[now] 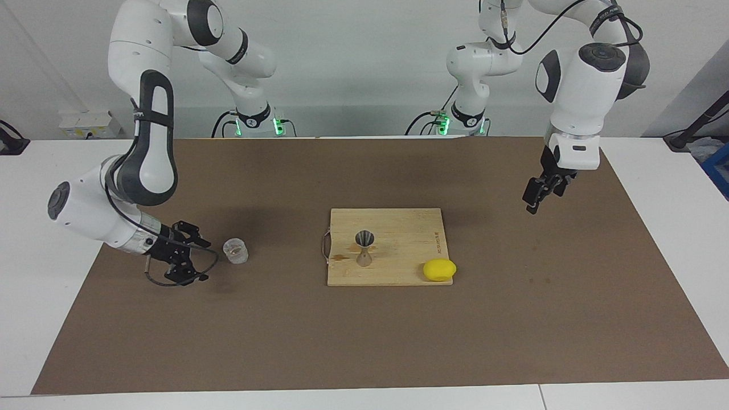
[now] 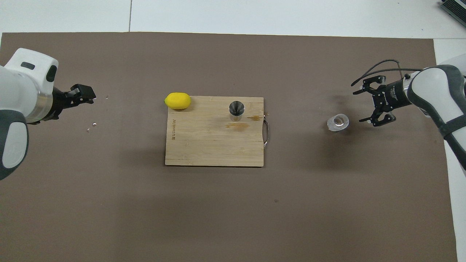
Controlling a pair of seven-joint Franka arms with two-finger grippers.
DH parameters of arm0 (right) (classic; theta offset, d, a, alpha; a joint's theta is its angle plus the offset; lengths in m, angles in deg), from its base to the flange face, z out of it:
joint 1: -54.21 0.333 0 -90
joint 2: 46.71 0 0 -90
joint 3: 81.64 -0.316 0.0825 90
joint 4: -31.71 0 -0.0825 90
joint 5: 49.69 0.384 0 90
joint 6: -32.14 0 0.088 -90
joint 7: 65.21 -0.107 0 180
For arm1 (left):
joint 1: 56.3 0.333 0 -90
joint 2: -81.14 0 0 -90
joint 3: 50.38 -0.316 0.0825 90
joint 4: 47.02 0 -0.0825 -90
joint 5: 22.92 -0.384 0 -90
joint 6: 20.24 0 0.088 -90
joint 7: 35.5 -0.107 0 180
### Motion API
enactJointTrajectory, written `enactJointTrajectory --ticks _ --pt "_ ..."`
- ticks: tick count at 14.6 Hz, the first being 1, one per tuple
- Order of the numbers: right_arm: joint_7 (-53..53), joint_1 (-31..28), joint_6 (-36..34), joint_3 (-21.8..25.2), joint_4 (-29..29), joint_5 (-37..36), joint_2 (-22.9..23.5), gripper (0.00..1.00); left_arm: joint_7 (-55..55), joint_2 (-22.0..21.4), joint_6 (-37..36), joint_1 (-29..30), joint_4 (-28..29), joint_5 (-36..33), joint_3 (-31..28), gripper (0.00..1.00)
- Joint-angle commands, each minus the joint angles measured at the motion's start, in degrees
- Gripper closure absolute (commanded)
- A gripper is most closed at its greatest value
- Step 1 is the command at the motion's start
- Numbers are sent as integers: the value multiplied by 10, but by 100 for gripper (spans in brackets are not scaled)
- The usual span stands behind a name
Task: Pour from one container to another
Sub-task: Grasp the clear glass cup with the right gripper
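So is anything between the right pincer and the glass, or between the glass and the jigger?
Nothing visible: the open right pincer sits beside the glass tumbler, with bare mat up to the jigger on the cutting board.

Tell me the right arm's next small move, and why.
Probably ease the right gripper forward around the small clear glass tumbler: its fingers are open and the glass stands untouched just ahead. The steel hourglass jigger waits upright on the wooden cutting board.
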Motion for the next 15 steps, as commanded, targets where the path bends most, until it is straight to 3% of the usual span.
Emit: enactJointTrajectory --ticks 1,6,9,15 --pt "24 -10 11 -7 26 38 -4 0 -159 -27 -82 9 -8 8 2 0" --pt "66 -14 22 -7 80 77 -18 0 -257 -24 -264 12 -111 22 2 0" --pt "99 -18 31 -7 109 104 -29 0 -256 -15 -303 12 -165 61 -1 0" --pt "122 -25 46 -6 156 171 -47 0 -261 -15 -298 12 -161 71 -7 0"
